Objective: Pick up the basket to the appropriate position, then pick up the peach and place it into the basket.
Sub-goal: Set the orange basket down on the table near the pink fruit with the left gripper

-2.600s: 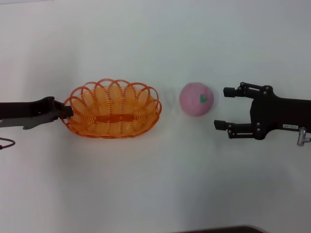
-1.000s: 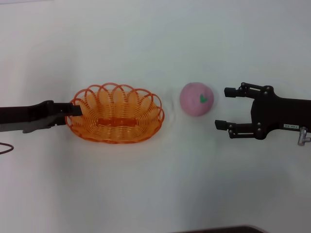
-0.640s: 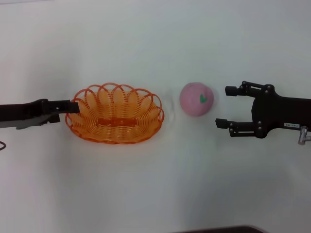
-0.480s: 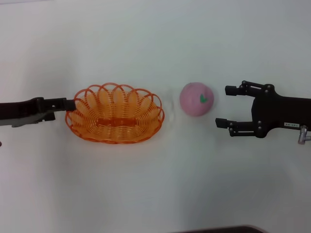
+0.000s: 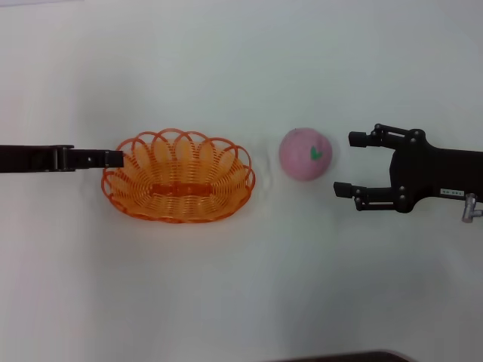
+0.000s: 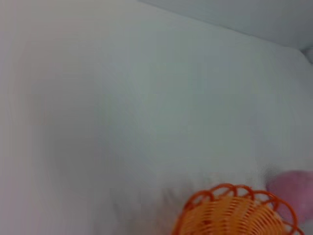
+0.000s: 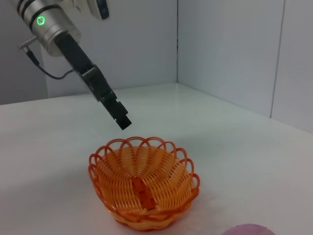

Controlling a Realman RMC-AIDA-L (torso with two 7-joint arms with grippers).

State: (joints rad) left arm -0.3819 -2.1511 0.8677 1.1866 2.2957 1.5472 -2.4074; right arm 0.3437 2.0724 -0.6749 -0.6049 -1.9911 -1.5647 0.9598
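Basket [image 5: 179, 178] sits on table [image 5: 241, 68], peach [image 5: 305, 154] just beside its right end. Right gripper [image 5: 346, 165] near peach, jaws wide apart, empty. Left gripper [image 5: 113, 158] raised over basket's left rim, fingers apart (holding nothing). Peach prob. light, matte, grippy; pinch across widest part.

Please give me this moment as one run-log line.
left gripper: above basket rim, apart | right gripper: open, beside peach | peach: on table, outside basket

small white label on right gripper [image 5: 346, 164] arm (print illegible), no readable text
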